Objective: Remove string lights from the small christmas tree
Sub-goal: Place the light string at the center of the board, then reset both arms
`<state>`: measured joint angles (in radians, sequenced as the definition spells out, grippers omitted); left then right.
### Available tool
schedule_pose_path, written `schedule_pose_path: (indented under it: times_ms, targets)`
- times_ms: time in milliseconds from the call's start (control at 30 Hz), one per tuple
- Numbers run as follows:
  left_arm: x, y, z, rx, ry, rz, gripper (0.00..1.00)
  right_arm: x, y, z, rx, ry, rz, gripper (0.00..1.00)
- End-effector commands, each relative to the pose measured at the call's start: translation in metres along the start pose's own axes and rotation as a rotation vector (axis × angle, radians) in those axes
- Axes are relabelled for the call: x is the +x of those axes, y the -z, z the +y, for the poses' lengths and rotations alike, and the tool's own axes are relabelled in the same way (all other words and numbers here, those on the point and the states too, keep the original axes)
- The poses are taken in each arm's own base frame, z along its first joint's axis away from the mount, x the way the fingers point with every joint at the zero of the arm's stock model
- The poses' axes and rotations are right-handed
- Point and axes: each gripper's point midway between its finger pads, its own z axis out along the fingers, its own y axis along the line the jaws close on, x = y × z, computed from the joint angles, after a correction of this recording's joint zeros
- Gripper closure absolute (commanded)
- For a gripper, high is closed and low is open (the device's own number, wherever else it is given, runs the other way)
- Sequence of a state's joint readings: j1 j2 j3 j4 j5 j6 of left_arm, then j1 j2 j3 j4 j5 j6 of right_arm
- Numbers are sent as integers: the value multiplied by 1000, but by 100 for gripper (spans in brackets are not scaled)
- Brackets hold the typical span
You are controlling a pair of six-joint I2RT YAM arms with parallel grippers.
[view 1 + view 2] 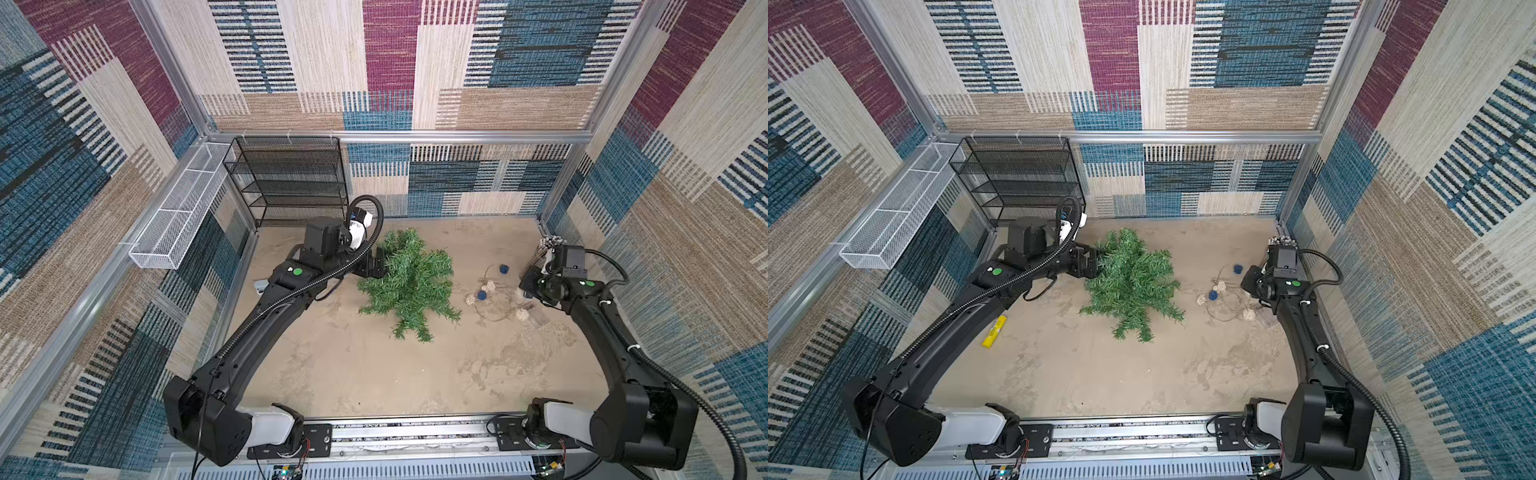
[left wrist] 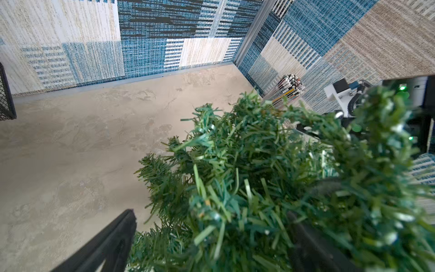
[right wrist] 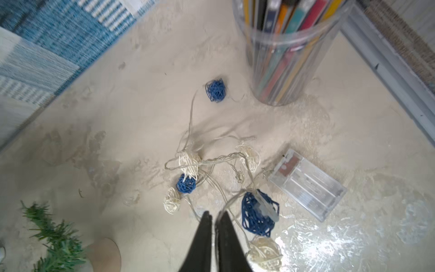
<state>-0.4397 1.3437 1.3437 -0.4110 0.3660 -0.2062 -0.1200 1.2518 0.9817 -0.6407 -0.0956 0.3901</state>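
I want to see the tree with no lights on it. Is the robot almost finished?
Nearly. The string lights lie in a loose pile on the table beside the small christmas tree, and no balls show on its branches. The left gripper is open around a branch. The right gripper sits over the pile, its jaws a narrow gap apart. Probably only pulling back remains.

The whole enclosure is seen from high above its near edge in both top views, looking down and toward the far wall. The small christmas tree (image 2: pixel 270 179) is viewed at close range from the left wrist, facing right across the table (image 2: pixel 70 141). The string lights (image 3: pixel 188 162) are viewed closely from above by the right wrist camera.
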Motion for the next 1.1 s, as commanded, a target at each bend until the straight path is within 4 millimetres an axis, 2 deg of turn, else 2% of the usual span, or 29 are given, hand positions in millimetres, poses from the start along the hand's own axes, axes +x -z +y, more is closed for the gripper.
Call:
schedule_pose_path:
  times_ms: [0,67,133,267,333,367,467,600,700,767,900,967,1067]
  targets:
    - [-25,10,-10,11,-26,-63,1,10,-8,-7,52,42,32,42]
    - [-47,20,-22,36,-56,-113,1,8,-8,-3,45,50,18,31]
    - [-67,26,-33,57,-80,-154,1,3,-4,4,29,46,-3,27]
    - [-99,38,-46,76,-114,-216,1,-15,14,38,-61,86,-72,20]
    - [-110,45,-46,49,-135,-238,1,-25,23,59,-121,124,-105,9]
    - [-115,50,-41,5,-144,-247,1,-30,28,71,-156,141,-122,3]
    - [-122,62,-11,-177,-149,-251,1,-49,35,97,-231,164,-170,4]
    - [-119,79,42,-362,-71,-246,1,-77,30,110,-253,179,-228,4]
    - [-97,84,91,-468,31,-232,1,-93,7,114,-289,188,-244,4]
    - [-71,89,126,-540,120,-243,1,-96,-18,109,-270,197,-253,4]
    - [2,91,195,-760,283,-202,1,-91,-63,87,-189,203,-298,4]
    - [44,80,220,-834,286,-148,1,-84,-77,78,-168,231,-347,4]
    - [89,51,240,-828,233,-102,1,-77,-80,74,-122,319,-458,4]
